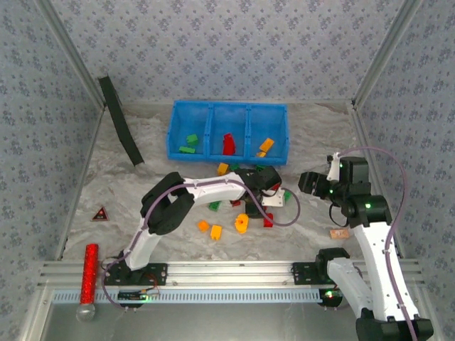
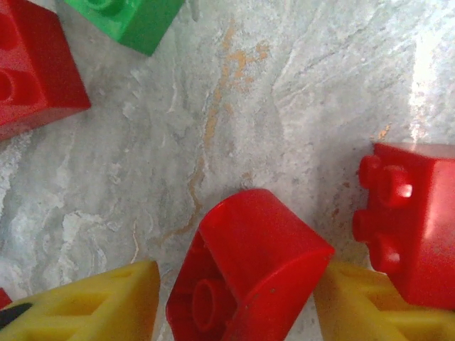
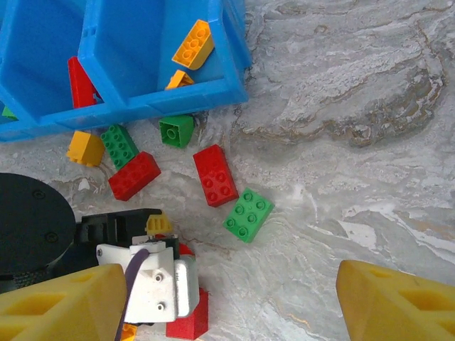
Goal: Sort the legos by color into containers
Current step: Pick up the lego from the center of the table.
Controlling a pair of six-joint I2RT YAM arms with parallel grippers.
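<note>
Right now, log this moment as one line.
left pincer: straddling red brick, grip unclear | right pincer: open, empty | blue tray: holds sorted bricks | loose bricks on table

Blue tray (image 1: 229, 105) of 3 compartments at the back, perhaps 10 loose legos (image 1: 216, 231) before it

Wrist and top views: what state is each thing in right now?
Left hand: fingers either side of red brick, grip uncertain.
Right hand: open, empty.
Red brick: tipped on its side.
Blue tray: each compartment partly filled.
Loose legos: scattered before the tray.
</note>
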